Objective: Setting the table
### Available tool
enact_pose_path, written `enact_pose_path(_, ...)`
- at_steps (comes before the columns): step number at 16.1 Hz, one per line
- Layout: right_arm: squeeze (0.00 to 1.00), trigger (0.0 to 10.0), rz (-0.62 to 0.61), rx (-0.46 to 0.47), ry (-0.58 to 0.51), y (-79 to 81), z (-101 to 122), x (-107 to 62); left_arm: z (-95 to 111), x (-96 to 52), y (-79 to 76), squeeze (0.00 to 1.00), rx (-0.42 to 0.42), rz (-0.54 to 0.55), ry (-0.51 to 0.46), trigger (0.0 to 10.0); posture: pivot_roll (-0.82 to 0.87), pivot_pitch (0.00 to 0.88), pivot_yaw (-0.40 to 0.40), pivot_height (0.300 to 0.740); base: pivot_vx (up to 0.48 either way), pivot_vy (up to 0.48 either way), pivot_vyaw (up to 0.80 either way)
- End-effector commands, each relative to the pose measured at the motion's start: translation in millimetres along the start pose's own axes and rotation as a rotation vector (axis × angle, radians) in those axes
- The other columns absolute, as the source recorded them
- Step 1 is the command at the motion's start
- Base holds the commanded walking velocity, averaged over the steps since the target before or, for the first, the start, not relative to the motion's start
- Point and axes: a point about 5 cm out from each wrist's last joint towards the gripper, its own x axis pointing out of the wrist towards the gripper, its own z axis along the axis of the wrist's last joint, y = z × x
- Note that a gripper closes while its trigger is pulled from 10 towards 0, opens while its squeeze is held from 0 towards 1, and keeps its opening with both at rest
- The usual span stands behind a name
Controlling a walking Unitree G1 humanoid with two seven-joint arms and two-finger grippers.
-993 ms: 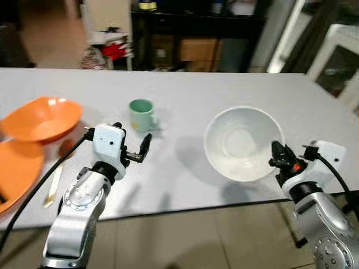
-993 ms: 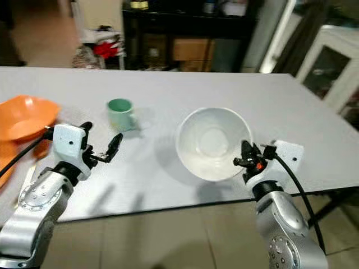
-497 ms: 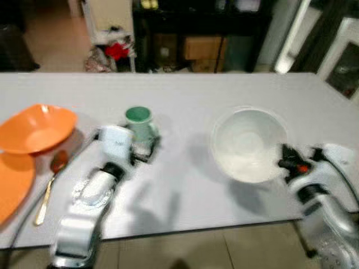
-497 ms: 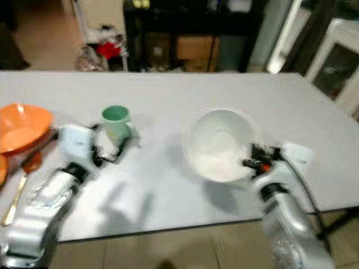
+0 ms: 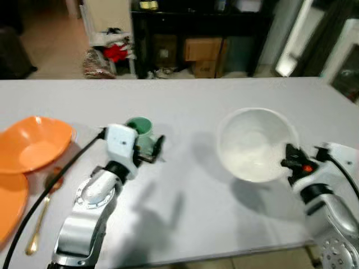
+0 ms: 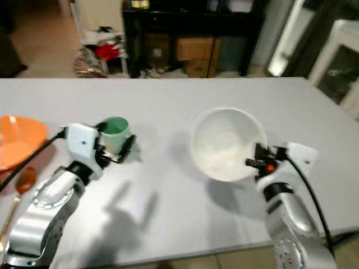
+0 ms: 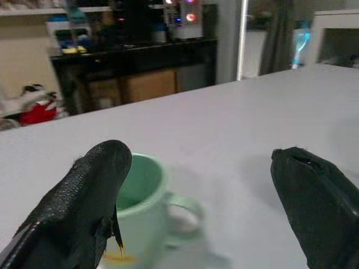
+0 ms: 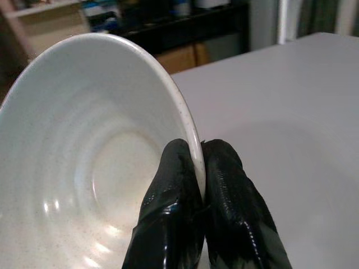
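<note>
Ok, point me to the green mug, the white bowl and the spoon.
green mug [image 7: 140, 193]: left wrist view, on its side wall below the rim.
white bowl [image 5: 255, 143]: left eye view, on its inner wall.
spoon [image 5: 39, 221]: left eye view, on its handle.

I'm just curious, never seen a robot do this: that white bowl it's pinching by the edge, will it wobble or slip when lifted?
Probably rigid: the white bowl looks like glazed ceramic, so it won't flex. The right gripper pinches only the thin rim, so the bowl may tilt or slide out, since its glossy surface looks slippery. It would likely chip if dropped on the table.
</note>
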Motion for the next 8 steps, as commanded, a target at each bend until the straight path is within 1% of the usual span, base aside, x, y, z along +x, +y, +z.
enact_pose_path(1, 0.0, 10.0, 0.055, 0.017, -0.032, 11.7, 5, 1.6, 0, -1.9, 8.3, 0.0, 0.013, 0.027, 0.006, 10.0, 0.02, 0.0, -0.043, 0.74, 0.319, 0.0, 0.0)
enact_pose_path(3, 0.0, 10.0, 0.061, 0.022, -0.03, 13.1, 4, 2.4, 1, -2.1, 7.7, 0.0, 0.014, 0.022, 0.005, 10.0, 0.03, 0.0, -0.042, 0.74, 0.315, 0.0, 0.0)
enact_pose_path(4, 0.0, 10.0, 0.063, 0.049, -0.021, 14.0, 3, 4.0, 1, -2.3, 7.3, 0.0, 0.018, 0.018, 0.006, 10.0, 0.03, 0.0, -0.042, 0.74, 0.285, 0.0, 0.0)
enact_pose_path(6, 0.0, 10.0, 0.065, 0.159, -0.001, 15.7, 3, 12.8, 2, -4.2, 7.5, 0.0, 0.029, -0.01, -0.002, 10.0, 0.03, 0.0, -0.04, 0.74, 0.0, 0.0, 0.0)
enact_pose_path(8, 0.0, 10.0, 0.069, 0.193, 0.017, 15.9, 3, 19.9, 3, -5.0, 8.2, 0.0, 0.042, -0.028, -0.002, 10.0, 0.04, 0.0, -0.038, 0.74, 0.0, 0.0, 0.0)
